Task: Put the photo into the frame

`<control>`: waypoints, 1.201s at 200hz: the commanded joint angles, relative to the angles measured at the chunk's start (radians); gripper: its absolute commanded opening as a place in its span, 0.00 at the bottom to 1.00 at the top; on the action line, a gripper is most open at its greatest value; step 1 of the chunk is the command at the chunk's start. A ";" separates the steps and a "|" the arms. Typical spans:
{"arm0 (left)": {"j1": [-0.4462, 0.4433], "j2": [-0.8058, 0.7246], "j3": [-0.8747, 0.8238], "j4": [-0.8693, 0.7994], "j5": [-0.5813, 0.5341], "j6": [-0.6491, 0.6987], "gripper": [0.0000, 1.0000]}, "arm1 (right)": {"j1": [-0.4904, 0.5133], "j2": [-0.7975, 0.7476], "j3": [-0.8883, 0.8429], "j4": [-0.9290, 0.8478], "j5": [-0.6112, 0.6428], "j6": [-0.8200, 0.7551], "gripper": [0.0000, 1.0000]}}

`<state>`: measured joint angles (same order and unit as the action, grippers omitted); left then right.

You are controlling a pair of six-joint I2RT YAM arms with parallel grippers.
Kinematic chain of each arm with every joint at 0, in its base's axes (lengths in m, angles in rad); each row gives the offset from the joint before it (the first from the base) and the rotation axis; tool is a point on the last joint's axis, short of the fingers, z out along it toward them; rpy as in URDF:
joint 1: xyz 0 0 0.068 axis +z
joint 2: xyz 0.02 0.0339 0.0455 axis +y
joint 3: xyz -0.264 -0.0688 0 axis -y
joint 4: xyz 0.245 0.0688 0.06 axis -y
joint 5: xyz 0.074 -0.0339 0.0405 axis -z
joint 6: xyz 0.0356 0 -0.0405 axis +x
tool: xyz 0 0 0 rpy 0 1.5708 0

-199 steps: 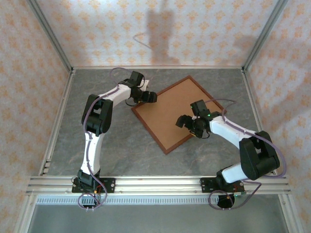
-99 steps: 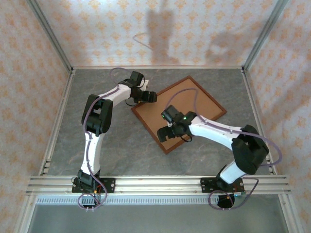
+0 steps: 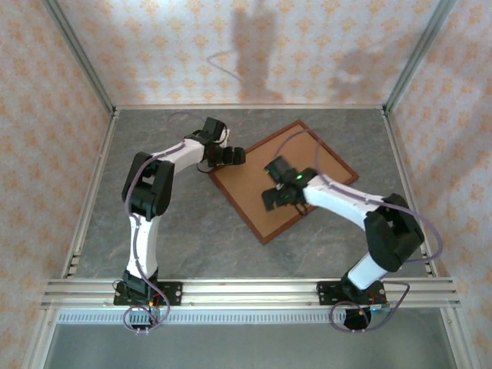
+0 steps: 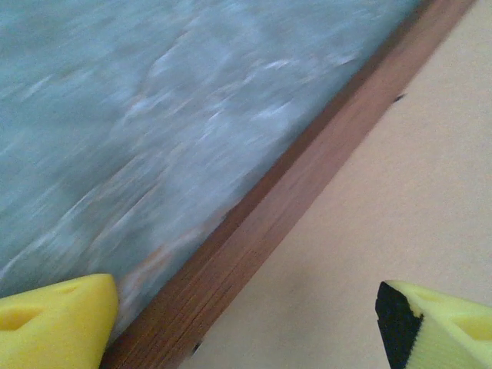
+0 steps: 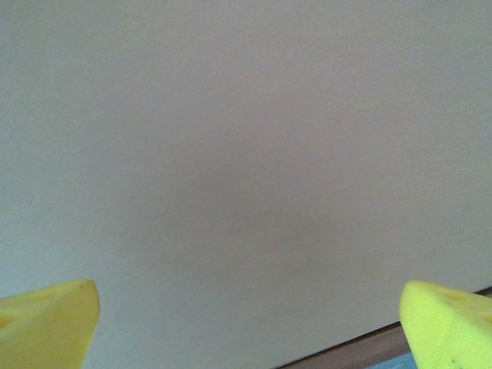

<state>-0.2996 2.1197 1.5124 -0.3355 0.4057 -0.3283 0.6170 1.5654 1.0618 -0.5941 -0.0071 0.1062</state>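
1. Grey marbled table [image 3: 177, 223], walled on three sides with patterned paper, carries the whole job. Both arms reach out over it from the near edge.
2. Dark reddish-brown wooden frame [image 3: 240, 208] lies flat on the far middle of the table, turned so one corner points at the arms. It appears to be face down.
3. Plain brown backing board [image 3: 244, 188] sits inside the moulding and covers the full opening. It looks level, with no edge raised. Whether the photo lies beneath this board cannot be told from the overhead view or either wrist view. Judgement: if the print is under it, the insertion is done and only securing and release are left. If it is not, the board has yet to come out and the main step is outstanding.
4. Right gripper [image 3: 270, 201] hangs over the middle of the board. Its jaws are spread wide with nothing between them, and the right wrist view has both yellow pads [image 5: 46, 315] apart over bare board. Contact with the board cannot be confirmed.
5. Left gripper [image 3: 240, 156] is at the frame's left corner, jaws parted and holding nothing. In the left wrist view one yellow fingertip [image 4: 54, 319] stands over the table and the other over the board, with the moulding running between them untouched.
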 commanded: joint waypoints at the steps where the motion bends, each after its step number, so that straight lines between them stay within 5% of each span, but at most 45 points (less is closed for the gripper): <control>1: 0.017 -0.152 -0.115 0.036 -0.175 -0.109 0.88 | -0.159 -0.019 0.051 0.053 -0.057 0.072 0.99; 36: -0.013 -0.384 -0.330 0.089 -0.185 -0.245 0.87 | -0.428 0.129 0.206 0.076 -0.102 0.101 0.99; 85: -0.128 -0.570 -0.545 0.112 -0.118 -0.374 0.86 | -0.648 0.436 0.512 -0.016 -0.206 0.064 0.99; 134: -0.233 -0.679 -0.636 0.058 -0.108 -0.437 0.86 | -0.738 0.594 0.666 -0.128 -0.328 0.027 0.99; 240: -0.337 -0.678 -0.661 0.055 0.104 -0.527 0.78 | -0.761 0.478 0.423 -0.097 -0.539 0.074 1.00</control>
<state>-0.6289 1.4235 0.8551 -0.2646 0.4343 -0.8356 -0.1486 2.1159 1.5940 -0.6762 -0.4362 0.1371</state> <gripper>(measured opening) 0.795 0.998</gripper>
